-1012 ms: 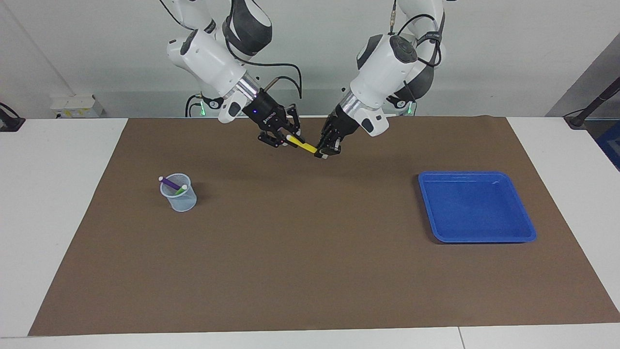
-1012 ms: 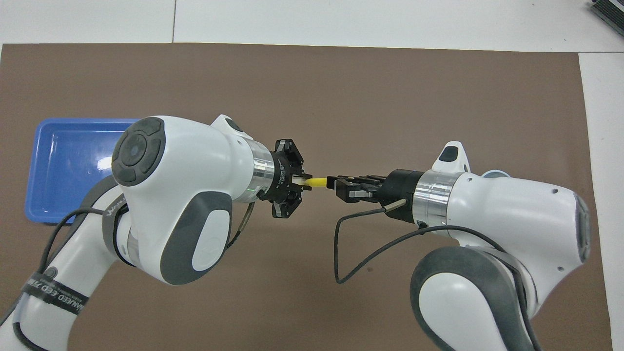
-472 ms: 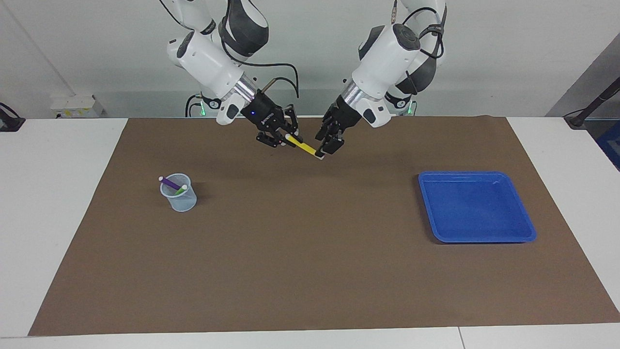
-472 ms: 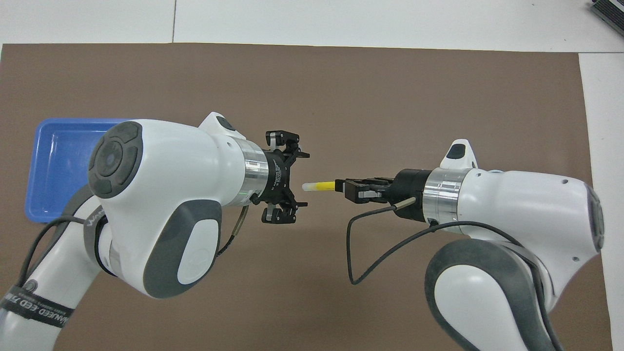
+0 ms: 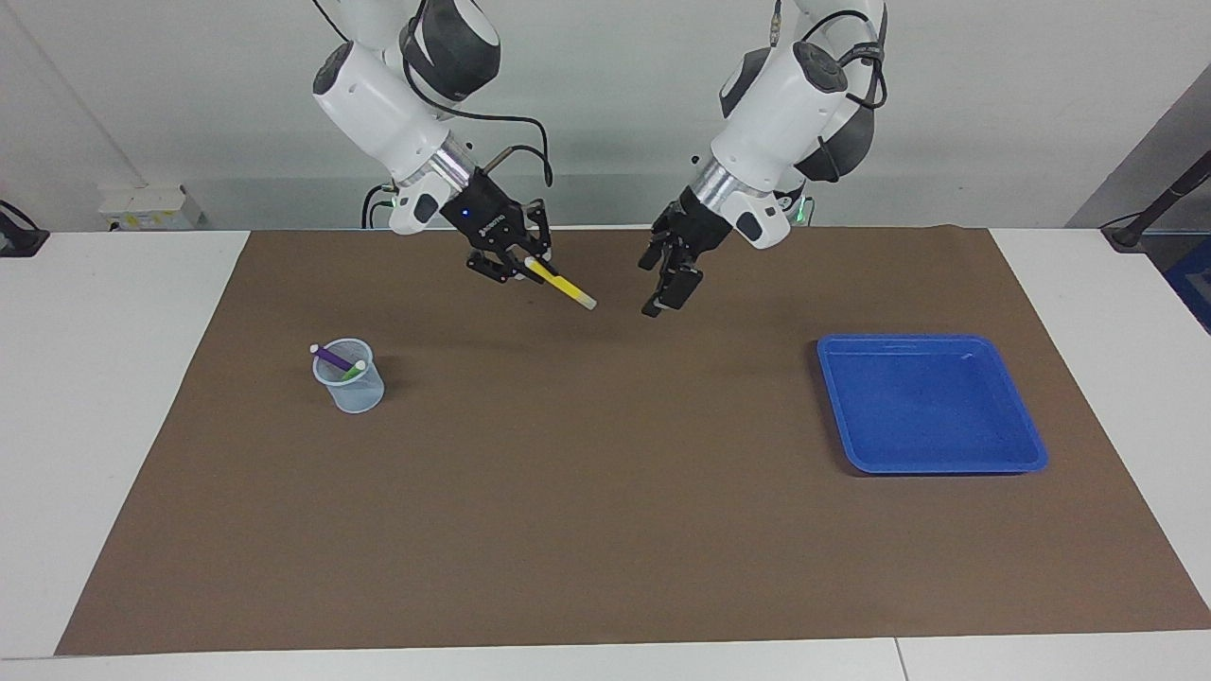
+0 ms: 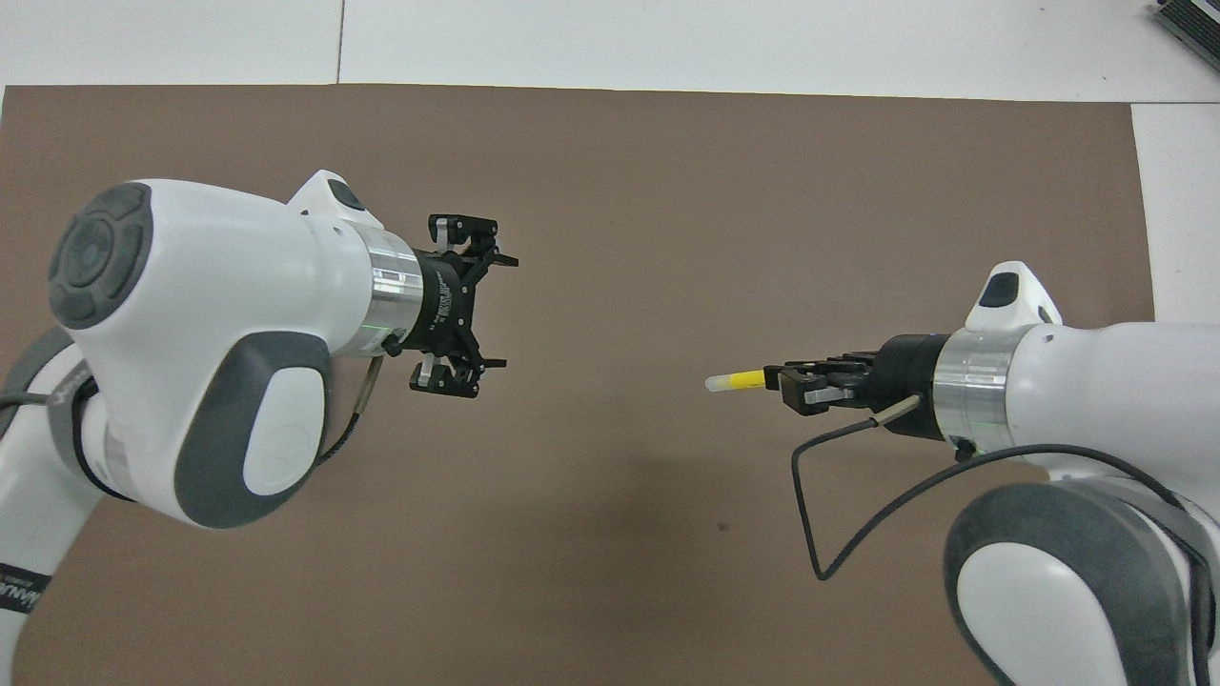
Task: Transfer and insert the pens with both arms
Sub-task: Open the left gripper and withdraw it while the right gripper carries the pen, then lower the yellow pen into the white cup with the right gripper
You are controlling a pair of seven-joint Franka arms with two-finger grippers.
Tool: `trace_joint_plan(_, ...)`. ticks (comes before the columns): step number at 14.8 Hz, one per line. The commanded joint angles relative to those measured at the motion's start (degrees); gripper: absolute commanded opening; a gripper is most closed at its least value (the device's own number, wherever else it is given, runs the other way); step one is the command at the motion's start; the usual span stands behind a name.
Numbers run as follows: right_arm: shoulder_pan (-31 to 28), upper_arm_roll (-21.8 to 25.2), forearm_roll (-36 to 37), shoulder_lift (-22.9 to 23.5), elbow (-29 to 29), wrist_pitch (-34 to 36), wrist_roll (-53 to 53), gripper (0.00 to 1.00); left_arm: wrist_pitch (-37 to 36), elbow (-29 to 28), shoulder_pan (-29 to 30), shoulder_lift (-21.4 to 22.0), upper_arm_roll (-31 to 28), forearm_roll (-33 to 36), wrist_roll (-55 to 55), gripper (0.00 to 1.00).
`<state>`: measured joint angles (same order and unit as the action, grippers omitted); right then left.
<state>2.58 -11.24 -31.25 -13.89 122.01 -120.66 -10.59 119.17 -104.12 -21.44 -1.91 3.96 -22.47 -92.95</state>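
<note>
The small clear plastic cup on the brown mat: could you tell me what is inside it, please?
Inside the small clear plastic cup stand the purple pen and the green pen, leaning against its rim; their lower ends are blurred by the wall.

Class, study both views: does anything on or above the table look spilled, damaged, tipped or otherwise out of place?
Nothing stands out. The cup stands upright with the purple pen and green pen inside it; the blue tray lies flat. The right gripper grips the yellow pen above the mat; the left gripper is open.
</note>
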Motion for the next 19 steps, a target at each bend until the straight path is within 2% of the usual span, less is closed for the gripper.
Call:
trace_joint_plan(1, -3.54, -0.45, 7.76, -1.75, 0.07, 3.67, 0.04, 0.00, -5.07, -1.43, 6.56, 2.26, 0.35, 0.76, 11.34, 1.00)
trace_joint_plan(4, -6.61, -0.45, 18.39, -1.84, 0.07, 4.20, -0.05, 0.00, -7.71, -1.70, 12.63, 2.70, 0.35, 0.76, 22.34, 1.00)
trace_joint_plan(7, -9.95, -0.45, 25.69, -1.93, 0.07, 5.35, -0.48, 0.00, -11.40, -1.70, 16.68, 3.14, 0.35, 1.28, 34.11, 1.00)
trace_joint_plan(11, -12.94, -0.45, 32.03, -2.28, 0.77, 6.49, -1.10, 0.00, -15.53, -1.70, 19.59, 3.58, 0.35, 11.36, 48.19, 1.00)
trace_joint_plan(13, -14.09, -0.45, 32.57, -2.19, 1.47, 6.05, -2.50, 0.00, -15.63, -1.61, 19.77, 3.58, 0.35, 14.38, 48.92, 1.00)
trace_joint_plan(19, -17.07, -0.53, 36.61, -1.31, 3.32, 3.24, -2.60, 0.00, -14.58, -2.05, 23.46, 3.85, 0.35, 14.56, 49.36, 1.00)
